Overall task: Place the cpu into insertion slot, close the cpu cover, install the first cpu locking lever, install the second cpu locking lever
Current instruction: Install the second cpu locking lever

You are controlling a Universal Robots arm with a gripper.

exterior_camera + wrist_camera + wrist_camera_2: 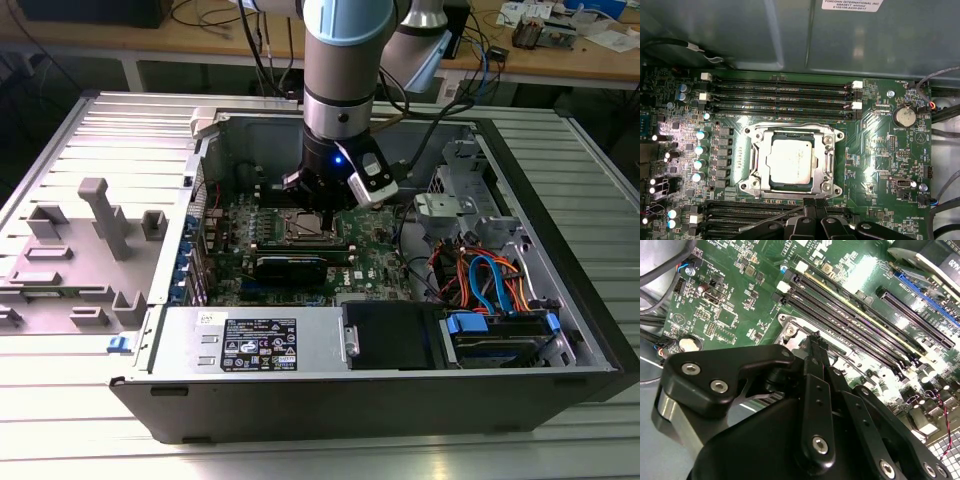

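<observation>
The cpu (pixel 790 161), a dull silver square, lies in the insertion slot (pixel 747 134) on the green motherboard (pixel 880 150). The cpu cover (pixel 828 160) lies flat over it, framing the chip. A thin metal locking lever (pixel 771 217) slants along the socket's near edge and ends at my fingertips. My gripper (pixel 812 204) is shut, its black fingers (pixel 816 390) pressed together with the tips just beside the socket's corner (pixel 790 332). In the exterior view the gripper (pixel 322 208) hangs low inside the open computer case, right over the socket (pixel 303 228).
Long black memory slots (pixel 780 92) flank the socket on both sides. A black graphics card (pixel 290 268) sits close in front. The power supply (pixel 260 345), a drive cage with blue and orange cables (pixel 490 280) and the case walls (pixel 560 260) hem the board in. A grey fixture (pixel 100 215) stands outside.
</observation>
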